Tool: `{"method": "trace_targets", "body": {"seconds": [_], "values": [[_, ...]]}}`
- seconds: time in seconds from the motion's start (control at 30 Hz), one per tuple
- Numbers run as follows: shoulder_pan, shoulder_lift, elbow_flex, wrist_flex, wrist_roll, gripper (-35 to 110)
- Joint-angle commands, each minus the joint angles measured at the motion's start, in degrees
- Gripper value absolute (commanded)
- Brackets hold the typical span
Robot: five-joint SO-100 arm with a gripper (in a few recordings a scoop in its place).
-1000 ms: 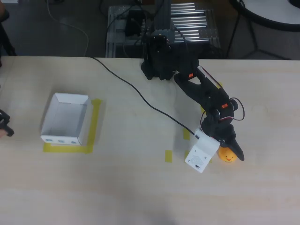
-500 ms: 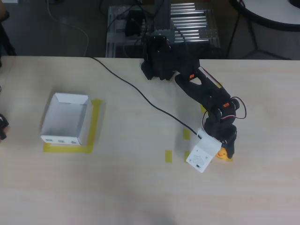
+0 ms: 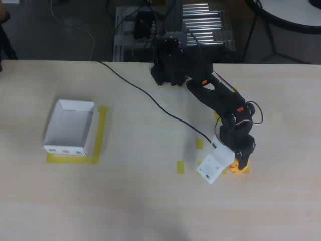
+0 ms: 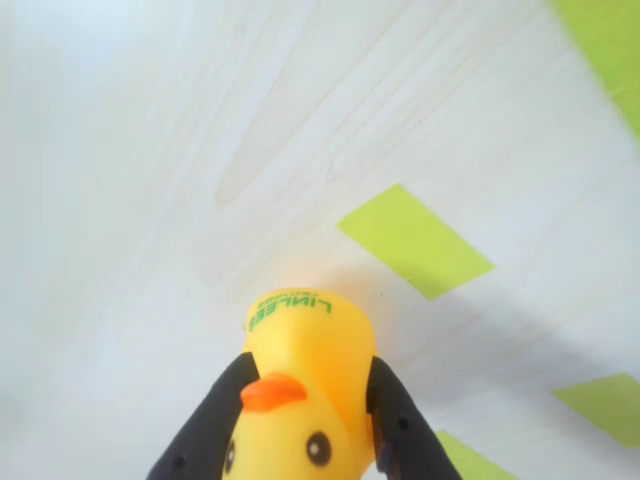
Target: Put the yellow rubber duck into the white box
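In the overhead view, the white box (image 3: 70, 127) sits open-topped at the left of the table (image 3: 150, 201), within a yellow tape outline (image 3: 100, 135) that shows along its right and lower sides. A black cable (image 3: 150, 103) runs across the table from the upper left toward the arm (image 3: 210, 95), whose base stands at the far edge. Small yellow tape marks (image 3: 179, 167) lie near the middle. At the right, the claw (image 3: 239, 164) is down at the table with the yellow rubber duck (image 3: 239, 167) just showing beneath it, well apart from the box. In the wrist view the duck (image 4: 300, 395) sits between the two dark fingers (image 4: 205, 430), which press against its sides; whether it is off the table cannot be told.
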Motion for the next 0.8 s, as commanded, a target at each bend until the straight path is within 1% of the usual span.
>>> {"method": "trace_targets", "body": {"seconds": [0.0, 0.13, 0.23, 0.47, 0.57, 0.67, 0.77], "values": [[4.75, 19.34, -9.32, 2.90, 2.55, 0], [11.60, 33.66, -8.17, 4.13, 4.22, 0], [18.63, 44.82, -6.59, 4.57, 4.22, 0], [40.25, 62.93, -0.35, 4.75, 6.42, 0], [49.13, 68.03, 7.91, 3.25, 5.98, 0], [57.39, 75.32, 26.89, -6.77, 5.98, 0], [62.75, 82.00, 49.83, -21.71, 4.83, 0]]}}
